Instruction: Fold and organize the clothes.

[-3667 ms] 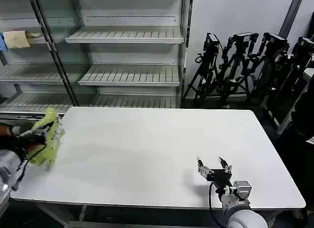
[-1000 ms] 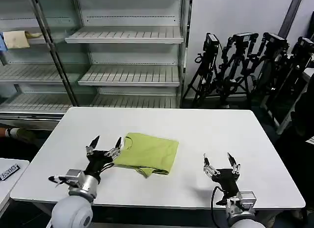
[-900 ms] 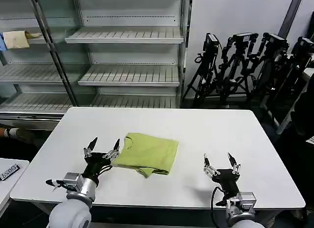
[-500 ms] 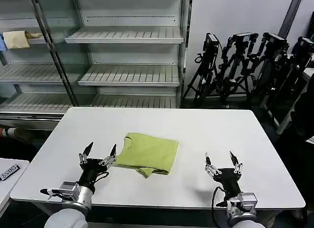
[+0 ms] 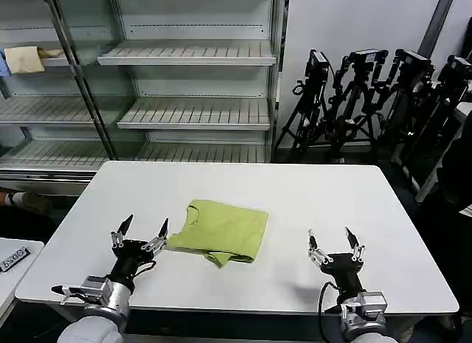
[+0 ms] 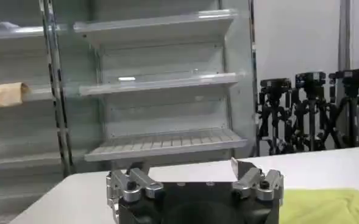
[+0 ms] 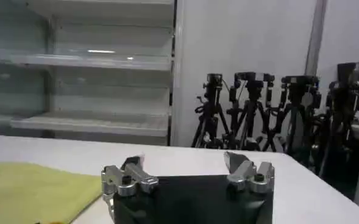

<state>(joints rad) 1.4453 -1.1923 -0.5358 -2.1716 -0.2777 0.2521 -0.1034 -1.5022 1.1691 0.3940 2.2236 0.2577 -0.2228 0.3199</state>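
Folded lime T-shirt [image 5: 221,231] lies flat near the middle of the white tabletop [image 5: 310,195]. Left gripper [image 5: 138,238] hovers just beside its edge, fingers spread, empty. Right gripper [image 5: 335,244] waits apart, likewise open and empty.

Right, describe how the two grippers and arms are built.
Both match: the left gripper and right gripper each have a black body with two silver metal jaws ending in dark pointed tips, on silver hinge blocks. Behind each sits a silver wrist joint, thin black cable, then a rounded pale grey arm shell.

A lab: bare shelving [image 5: 195,55], camera tripods [image 5: 369,99]
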